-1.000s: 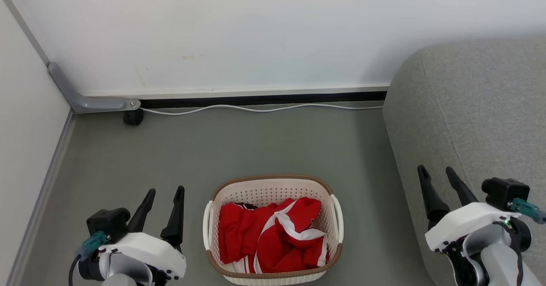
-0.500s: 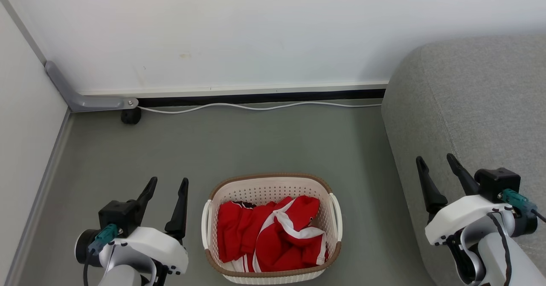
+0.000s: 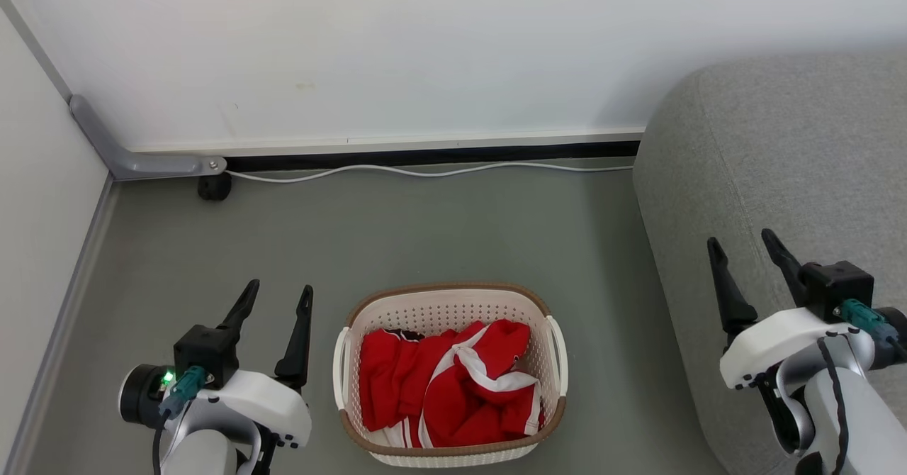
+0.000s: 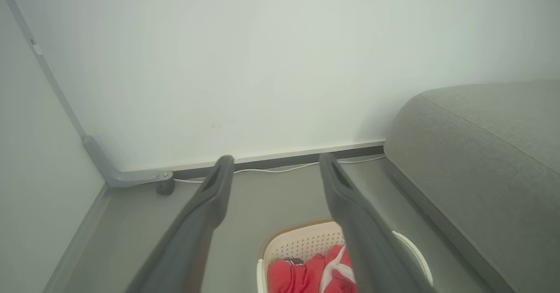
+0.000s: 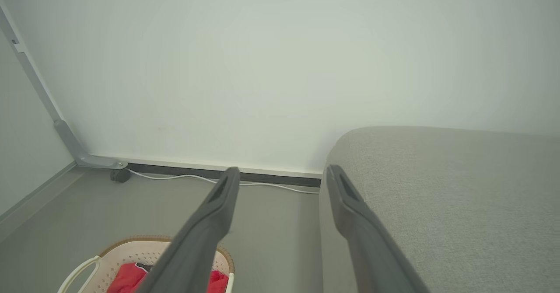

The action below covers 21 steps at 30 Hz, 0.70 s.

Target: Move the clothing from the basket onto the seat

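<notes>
Clothing (image 3: 446,383) lies heaped inside the basket (image 3: 453,292), red folds with a white band uppermost. It looks soft, light and floppy and would likely trail over the rim, so I'd pinch a thick bunched fold near the pile's middle. The left gripper (image 3: 280,287) hovers just left of the basket, jaws spread and empty. The right gripper (image 3: 740,239) is likewise spread and empty, well right of the basket before the seat (image 3: 779,142).

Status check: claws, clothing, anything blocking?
Left claw open, empty, left of basket. Right claw open, empty, by seat. Clothing all in basket. White cable along wall, off the path.
</notes>
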{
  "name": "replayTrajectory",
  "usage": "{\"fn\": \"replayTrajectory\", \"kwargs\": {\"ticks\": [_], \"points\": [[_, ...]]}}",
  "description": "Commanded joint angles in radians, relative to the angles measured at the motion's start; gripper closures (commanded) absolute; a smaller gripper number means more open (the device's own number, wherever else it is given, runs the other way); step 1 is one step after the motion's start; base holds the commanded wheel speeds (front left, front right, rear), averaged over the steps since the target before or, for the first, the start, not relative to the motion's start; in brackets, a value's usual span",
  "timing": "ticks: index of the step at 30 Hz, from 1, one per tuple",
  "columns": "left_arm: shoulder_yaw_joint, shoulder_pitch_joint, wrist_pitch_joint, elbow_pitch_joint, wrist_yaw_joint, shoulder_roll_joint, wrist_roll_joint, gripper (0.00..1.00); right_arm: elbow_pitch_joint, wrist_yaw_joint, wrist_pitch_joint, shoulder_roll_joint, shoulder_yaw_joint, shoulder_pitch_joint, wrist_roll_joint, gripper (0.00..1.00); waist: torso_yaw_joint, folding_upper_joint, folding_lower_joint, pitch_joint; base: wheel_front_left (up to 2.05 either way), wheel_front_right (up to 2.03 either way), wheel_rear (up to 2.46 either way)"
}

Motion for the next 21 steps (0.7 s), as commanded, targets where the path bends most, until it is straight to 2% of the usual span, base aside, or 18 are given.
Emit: {"fn": "replayTrajectory", "kwargs": {"ticks": [1, 10, 21], "points": [[0.037, -0.056, -0.014, -0.018, 0.0, 0.016, 0.024, 0.0, -0.019, 0.007, -0.022, -0.006, 0.011, -0.041, -0.029, 0.0, 0.0, 0.0, 0.0, 0.001, 0.0, 0.0, 0.0], [0.084, -0.052, -0.014, -0.01, 0.006, 0.003, 0.005, 0.0, -0.028, 0.007, -0.022, 0.024, -0.071, -0.028, -0.037, 0.0, 0.002, 0.0, 0.0, 0.0, 0.0, 0.0, 0.0], [0.092, -0.047, -0.014, -0.004, 0.003, -0.002, 0.01, 0.0, -0.027, 0.007, -0.022, 0.031, -0.087, -0.022, -0.041, 0.0, 0.002, 0.0, 0.0, -0.001, 0.0, 0.0, 0.0]]}}
